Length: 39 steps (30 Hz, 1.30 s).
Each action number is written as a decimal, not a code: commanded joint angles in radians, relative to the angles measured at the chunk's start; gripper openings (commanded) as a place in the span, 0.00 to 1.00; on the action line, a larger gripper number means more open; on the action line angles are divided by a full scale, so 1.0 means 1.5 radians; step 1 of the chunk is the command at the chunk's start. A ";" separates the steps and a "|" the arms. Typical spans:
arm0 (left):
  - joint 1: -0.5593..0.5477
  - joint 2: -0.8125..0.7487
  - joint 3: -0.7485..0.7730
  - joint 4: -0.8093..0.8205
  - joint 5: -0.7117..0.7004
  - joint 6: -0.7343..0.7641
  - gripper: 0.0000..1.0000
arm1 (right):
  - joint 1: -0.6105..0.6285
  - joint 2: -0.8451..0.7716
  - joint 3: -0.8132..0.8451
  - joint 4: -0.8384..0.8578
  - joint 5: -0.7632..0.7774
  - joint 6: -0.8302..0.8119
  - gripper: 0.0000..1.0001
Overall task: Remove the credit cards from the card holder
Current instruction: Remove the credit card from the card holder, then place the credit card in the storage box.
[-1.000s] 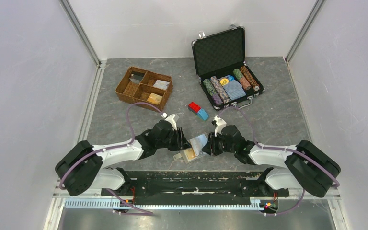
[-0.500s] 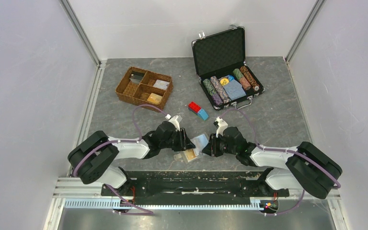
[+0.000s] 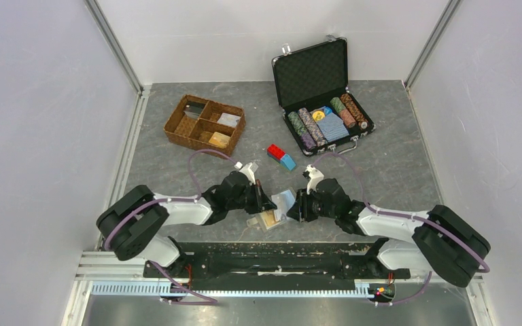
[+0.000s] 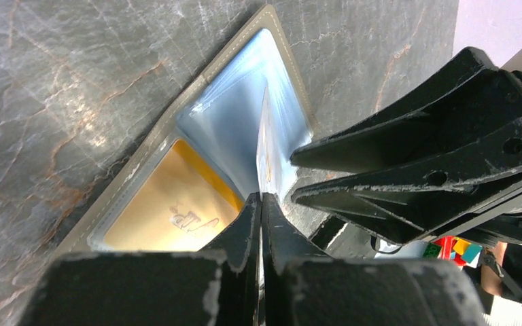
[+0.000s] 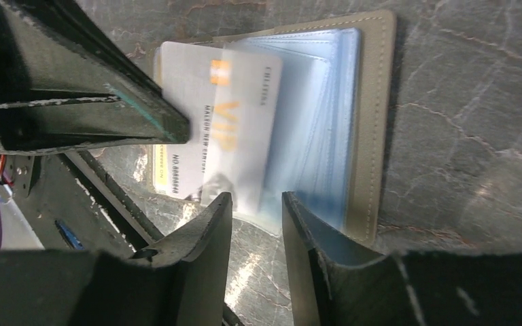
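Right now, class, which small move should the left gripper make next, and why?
Probably pull the left gripper back, away from the card holder, drawing the VIP card free. Its fingers are shut on the card's edge, the card sits partly out of the blue sleeves, and the right gripper stands open beside them.

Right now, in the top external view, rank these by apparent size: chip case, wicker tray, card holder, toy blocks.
1. chip case, lid open
2. wicker tray
3. card holder, partly hidden
4. toy blocks
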 commanded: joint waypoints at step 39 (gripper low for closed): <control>0.001 -0.475 -0.026 -0.153 0.001 0.039 0.02 | -0.010 -0.209 0.032 0.148 -0.188 0.019 0.58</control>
